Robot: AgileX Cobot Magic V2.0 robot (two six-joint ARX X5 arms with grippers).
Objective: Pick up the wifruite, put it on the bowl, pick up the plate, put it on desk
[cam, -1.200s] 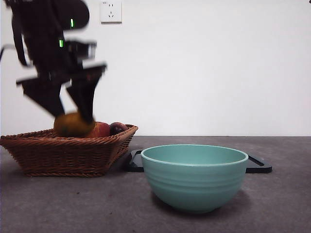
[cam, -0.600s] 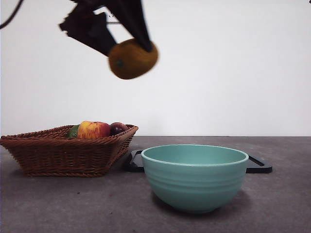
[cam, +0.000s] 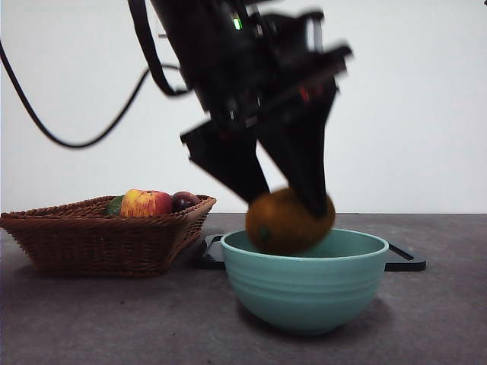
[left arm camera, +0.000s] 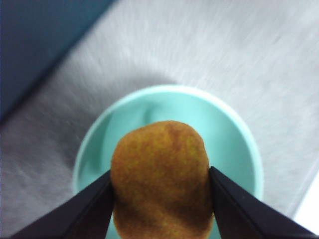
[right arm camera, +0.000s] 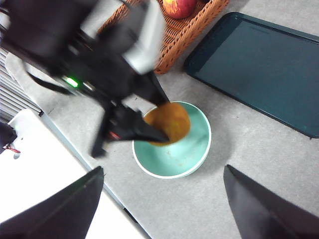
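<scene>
The left end effector (cam: 293,209) pinches the wifruite (cam: 289,221) by its sides, just over the bowl (cam: 304,285). It looks light, soft and easy to squash. The right end effector (right arm camera: 162,199) waits high up, spread wide.

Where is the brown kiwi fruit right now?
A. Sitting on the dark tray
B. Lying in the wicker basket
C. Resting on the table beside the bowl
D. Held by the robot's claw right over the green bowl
D: the left gripper is shut on the wifruite, holding it at the rim of the bowl, as the left wrist view shows with the wifruite between the jaws above the bowl.
</scene>
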